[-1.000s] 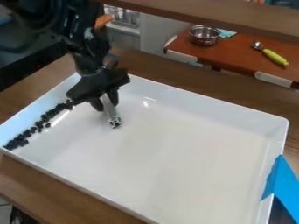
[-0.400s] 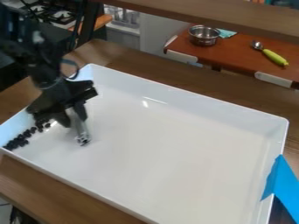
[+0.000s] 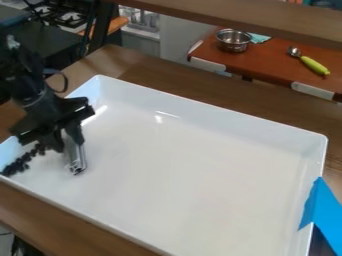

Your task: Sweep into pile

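Camera view: at the left side of a white tray [image 3: 187, 170], a black gripper [image 3: 66, 142] pinches a silvery metal tool [image 3: 76, 161], pointing downward. Small dark pieces [image 3: 20, 163] line the tray's left edge near its lower-left corner.

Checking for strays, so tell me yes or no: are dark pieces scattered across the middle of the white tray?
No, the visible dark pieces lie in a band along the white tray's edge at the view's left.

One tray [image 3: 187, 170], one pot [image 3: 232, 42], one green utensil [image 3: 313, 65], many dark pieces [image 3: 19, 164].
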Robot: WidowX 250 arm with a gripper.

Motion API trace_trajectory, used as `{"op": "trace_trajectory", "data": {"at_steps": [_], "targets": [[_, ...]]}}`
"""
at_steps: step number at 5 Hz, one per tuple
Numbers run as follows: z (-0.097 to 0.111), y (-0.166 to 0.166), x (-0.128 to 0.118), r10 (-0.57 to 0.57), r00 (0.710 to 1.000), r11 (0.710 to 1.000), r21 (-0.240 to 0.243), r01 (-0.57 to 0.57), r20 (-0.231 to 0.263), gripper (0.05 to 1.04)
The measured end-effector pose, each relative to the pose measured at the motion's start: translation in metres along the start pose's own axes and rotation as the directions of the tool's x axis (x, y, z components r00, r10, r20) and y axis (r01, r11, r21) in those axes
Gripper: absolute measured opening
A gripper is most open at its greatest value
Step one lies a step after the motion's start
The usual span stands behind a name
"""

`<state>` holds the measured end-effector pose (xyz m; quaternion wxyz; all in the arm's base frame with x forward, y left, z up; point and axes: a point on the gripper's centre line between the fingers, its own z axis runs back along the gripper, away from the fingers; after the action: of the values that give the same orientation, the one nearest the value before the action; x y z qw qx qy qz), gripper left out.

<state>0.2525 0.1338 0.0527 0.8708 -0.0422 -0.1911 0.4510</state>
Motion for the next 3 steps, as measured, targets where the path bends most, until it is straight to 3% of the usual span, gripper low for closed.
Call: {"op": "trace_trajectory", "data": {"at_steps": [1,2,3], "targets": [[0.006,0.004,-0.002,0.000,1.000,1.000,-0.012,0.000,-0.010,0.351],[0.020,-0.004,-0.001,0.030,1.000,0.998,-0.054,-0.029,0.003,0.351],[0.038,-0.035,-0.001,-0.015,1.000,0.992,-0.125,0.017,0.018,0.351]]}}
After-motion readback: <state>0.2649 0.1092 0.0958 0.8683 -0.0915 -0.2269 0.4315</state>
